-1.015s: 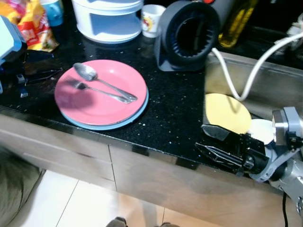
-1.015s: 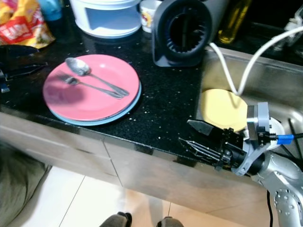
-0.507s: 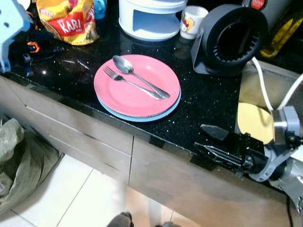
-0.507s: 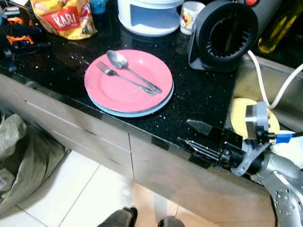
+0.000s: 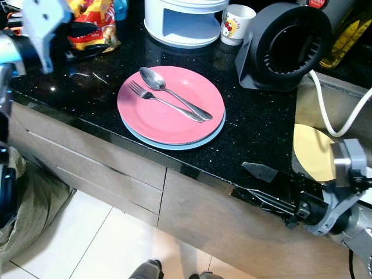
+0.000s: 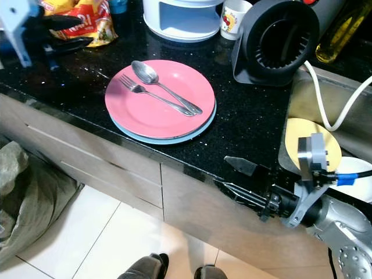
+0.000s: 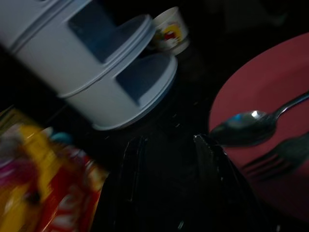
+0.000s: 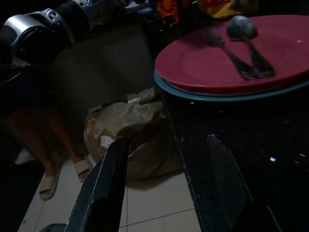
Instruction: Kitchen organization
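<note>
A pink plate [image 5: 174, 110] lies on a blue plate [image 5: 206, 135] on the black counter [image 5: 256, 122]. On the pink plate rest a spoon [image 5: 152, 78] and a fork [image 5: 139, 90]. My left gripper [image 5: 87, 39] is open above the counter's far left, in front of a snack bag [image 5: 96, 17] and left of the plates. In the left wrist view the fingers [image 7: 130, 169] point toward the bare counter between the white container and the plates. My right gripper [image 5: 249, 180] is open at the counter's front edge, right of the plates and holding nothing.
A white tiered container [image 5: 186, 20], a printed cup [image 5: 235, 23] and a black round appliance [image 5: 288, 43] stand at the back. A yellow plate [image 5: 314, 154] and white hose [image 5: 337, 119] are in the sink. A bag [image 8: 130, 130] and a person's sandalled feet [image 8: 48, 181] are on the floor.
The camera has pulled back and swung over the past second. My left gripper has moved but stays in view at the far left. The right gripper sits slightly lower at the counter edge.
</note>
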You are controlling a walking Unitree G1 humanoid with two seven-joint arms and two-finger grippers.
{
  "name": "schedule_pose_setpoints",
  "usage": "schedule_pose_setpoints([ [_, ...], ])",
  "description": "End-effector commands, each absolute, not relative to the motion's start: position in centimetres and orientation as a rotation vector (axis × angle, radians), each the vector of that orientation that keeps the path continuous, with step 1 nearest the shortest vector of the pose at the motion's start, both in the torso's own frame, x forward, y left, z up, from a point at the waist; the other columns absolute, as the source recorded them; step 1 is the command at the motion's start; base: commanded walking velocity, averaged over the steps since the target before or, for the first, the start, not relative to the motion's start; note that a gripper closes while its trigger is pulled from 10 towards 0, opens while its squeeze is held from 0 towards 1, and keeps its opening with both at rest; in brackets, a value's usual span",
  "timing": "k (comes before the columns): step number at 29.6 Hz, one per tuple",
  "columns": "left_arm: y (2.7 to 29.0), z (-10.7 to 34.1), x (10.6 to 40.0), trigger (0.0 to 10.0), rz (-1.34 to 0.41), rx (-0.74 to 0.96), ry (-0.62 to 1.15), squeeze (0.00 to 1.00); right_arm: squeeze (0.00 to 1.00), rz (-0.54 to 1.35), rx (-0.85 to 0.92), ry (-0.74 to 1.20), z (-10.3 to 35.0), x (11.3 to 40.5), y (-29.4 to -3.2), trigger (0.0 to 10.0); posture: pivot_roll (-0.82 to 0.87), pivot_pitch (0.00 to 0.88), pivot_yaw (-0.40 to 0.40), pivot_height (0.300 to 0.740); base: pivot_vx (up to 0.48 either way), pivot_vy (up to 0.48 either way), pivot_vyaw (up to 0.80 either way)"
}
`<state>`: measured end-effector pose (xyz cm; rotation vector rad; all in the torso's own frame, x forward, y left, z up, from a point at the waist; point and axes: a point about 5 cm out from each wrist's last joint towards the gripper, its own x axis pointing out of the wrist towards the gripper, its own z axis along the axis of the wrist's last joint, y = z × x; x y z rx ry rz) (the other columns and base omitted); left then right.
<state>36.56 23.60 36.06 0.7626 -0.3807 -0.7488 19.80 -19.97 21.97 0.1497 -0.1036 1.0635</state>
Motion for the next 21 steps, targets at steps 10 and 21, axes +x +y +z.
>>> schedule_pose_setpoints([
  [10, 20.6, 35.8, 37.5, 10.0, -0.900, 0.864, -0.334, 0.00, 0.00, 1.072, 0.153, -0.060, 21.9, 18.5, -19.2, 10.0, -0.01, 0.277, -0.032, 0.740, 0.000, 0.000, 0.00],
  [21, 17.0, 35.5, 38.7, 10.0, -0.932, 0.904, -0.338, 0.00, 0.00, 1.055, 0.187, -0.046, 21.7, 17.2, -18.3, 10.0, -0.04, 0.307, 0.008, 0.740, 0.000, 0.000, 0.00],
])
